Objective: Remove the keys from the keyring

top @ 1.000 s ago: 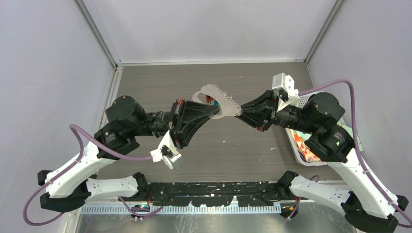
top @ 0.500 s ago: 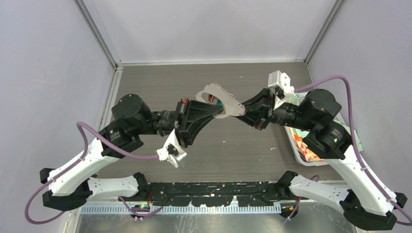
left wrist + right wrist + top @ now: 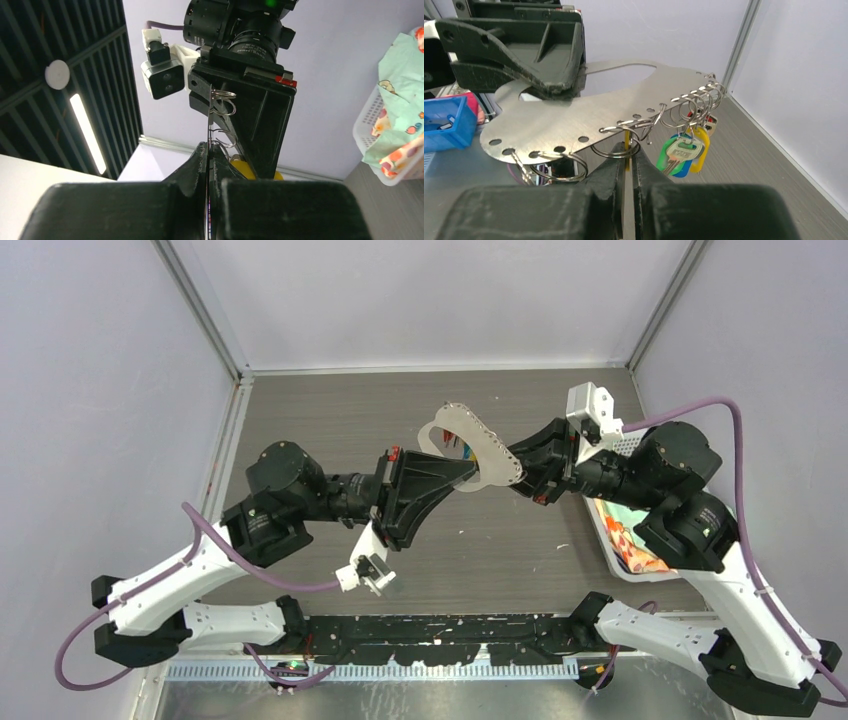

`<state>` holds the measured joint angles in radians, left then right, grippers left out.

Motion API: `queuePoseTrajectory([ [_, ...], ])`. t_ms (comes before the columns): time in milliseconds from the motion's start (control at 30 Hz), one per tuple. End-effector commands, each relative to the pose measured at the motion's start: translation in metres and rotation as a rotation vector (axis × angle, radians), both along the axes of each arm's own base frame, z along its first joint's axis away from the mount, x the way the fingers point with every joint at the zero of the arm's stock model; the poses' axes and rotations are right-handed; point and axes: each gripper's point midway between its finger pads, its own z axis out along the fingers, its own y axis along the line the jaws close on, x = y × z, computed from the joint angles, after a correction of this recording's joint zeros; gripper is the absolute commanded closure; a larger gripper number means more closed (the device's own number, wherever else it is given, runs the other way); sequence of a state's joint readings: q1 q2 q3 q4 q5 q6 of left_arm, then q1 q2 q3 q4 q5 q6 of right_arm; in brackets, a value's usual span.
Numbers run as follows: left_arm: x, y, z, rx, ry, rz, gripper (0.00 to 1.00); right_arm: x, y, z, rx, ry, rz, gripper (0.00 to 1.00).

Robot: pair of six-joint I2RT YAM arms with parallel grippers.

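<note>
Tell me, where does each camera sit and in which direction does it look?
Top external: above and behind, looking down on left tool and right tool meeting at the keyring.
Left wrist: behind left tool, looking up the keyring's edge at the right tool.
Right wrist: behind right tool, pinching a yellow key, facing the keys and left tool.
Shared: both wrist views show the keyring.

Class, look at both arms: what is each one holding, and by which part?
The left gripper clamps the keyring by its plain edge beside the oval cutout. The right gripper pinches a yellow key hanging by a wire ring from the hole-lined edge.
</note>
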<state>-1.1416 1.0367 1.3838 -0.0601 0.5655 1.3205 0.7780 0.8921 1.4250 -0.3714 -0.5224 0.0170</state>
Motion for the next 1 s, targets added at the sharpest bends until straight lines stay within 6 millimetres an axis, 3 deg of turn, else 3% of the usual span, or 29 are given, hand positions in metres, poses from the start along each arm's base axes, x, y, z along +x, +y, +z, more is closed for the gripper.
queuePoseTrajectory([
  [0,-0.016,0.015,0.042,-0.195,-0.156,-0.008,1.00,-0.006,-0.004,0.023,0.049,-0.061,0.002,0.91],
  [167,-0.023,0.018,0.046,-0.238,-0.184,-0.016,1.00,-0.009,-0.003,0.029,0.075,-0.071,0.023,0.86],
  [467,-0.034,0.027,0.058,-0.319,-0.186,-0.045,1.00,-0.016,-0.006,0.035,0.107,-0.089,0.040,0.67],
  [967,-0.045,0.041,0.074,-0.399,-0.153,-0.099,1.00,-0.032,-0.016,0.025,0.111,-0.115,0.069,0.49],
])
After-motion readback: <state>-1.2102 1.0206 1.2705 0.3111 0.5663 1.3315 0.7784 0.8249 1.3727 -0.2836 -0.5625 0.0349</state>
